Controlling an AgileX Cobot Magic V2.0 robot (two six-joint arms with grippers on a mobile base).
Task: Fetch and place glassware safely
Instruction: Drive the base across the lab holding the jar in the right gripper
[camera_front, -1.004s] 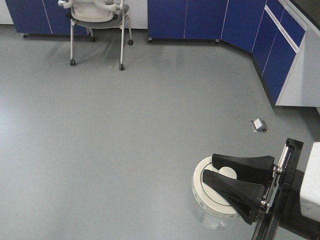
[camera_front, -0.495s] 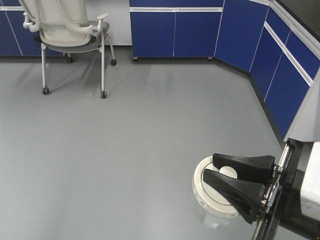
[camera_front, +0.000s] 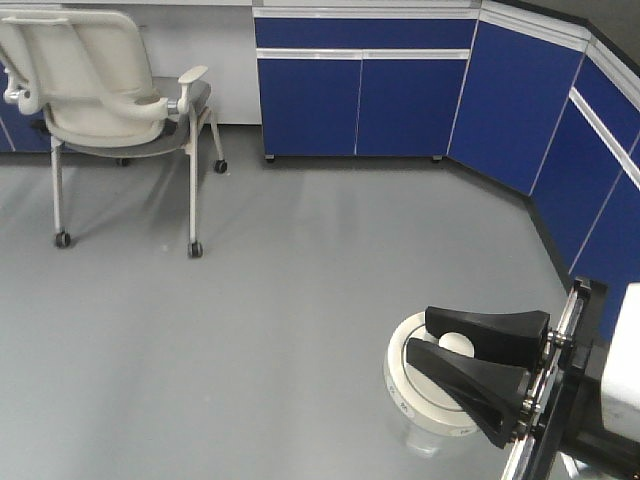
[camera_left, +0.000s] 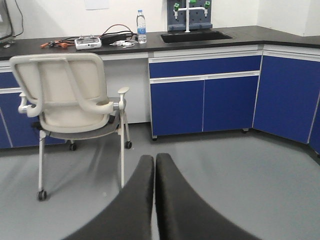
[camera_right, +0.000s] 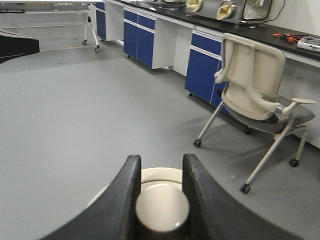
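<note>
The small squat clear glass jar with cream-white knobbed lid (camera_front: 415, 400) is gripped by its knob in the right gripper's (camera_front: 421, 335) jaws, above grey floor (camera_front: 250, 330); the left gripper's (camera_left: 154, 161) jaws are pressed together.

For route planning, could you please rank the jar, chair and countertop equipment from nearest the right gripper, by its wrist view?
1. jar, clamped by the right gripper.
2. chair, ahead on the right.
3. countertop equipment, behind the chair, at the top.
</note>
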